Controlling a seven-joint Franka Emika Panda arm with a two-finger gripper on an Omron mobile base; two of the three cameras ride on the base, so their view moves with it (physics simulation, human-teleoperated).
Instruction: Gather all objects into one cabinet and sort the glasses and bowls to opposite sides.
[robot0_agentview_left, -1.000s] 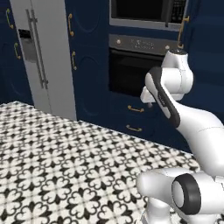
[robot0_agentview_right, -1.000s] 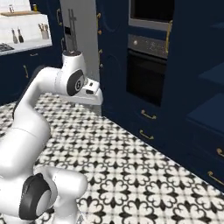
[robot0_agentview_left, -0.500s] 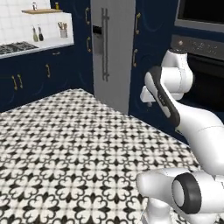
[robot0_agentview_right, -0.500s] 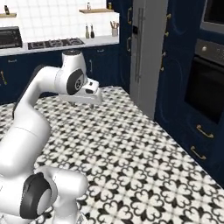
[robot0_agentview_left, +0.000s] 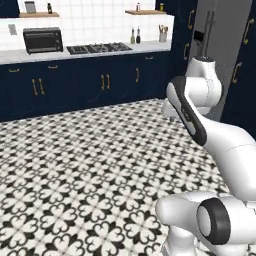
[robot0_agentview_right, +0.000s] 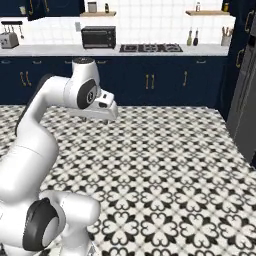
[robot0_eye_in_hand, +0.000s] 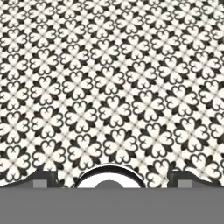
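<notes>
Base has swung left: oven and fridge out of centre, back-wall counter (robot0_agentview_right: 150, 50) now ahead. Patterned floor (robot0_eye_in_hand: 113, 87) lies under the hand. No cups or bowl near the fingers (robot0_eye_in_hand: 43, 178); they're spread wide, gripping nothing.

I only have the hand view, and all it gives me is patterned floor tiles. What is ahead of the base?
Observer: A run of navy base cabinets under a white counter, with a gas hob set in it.
Operator: Any appliances on that counter?
Observer: A black toaster oven stands left of the hob, and a silver toaster sits further left.
Operator: Any cups or the bowl on it?
Observer: None that I can make out; by the hob I see two bottles and a utensil holder.
Operator: What's on my right?
Observer: A grey fridge beside the arm.
</notes>
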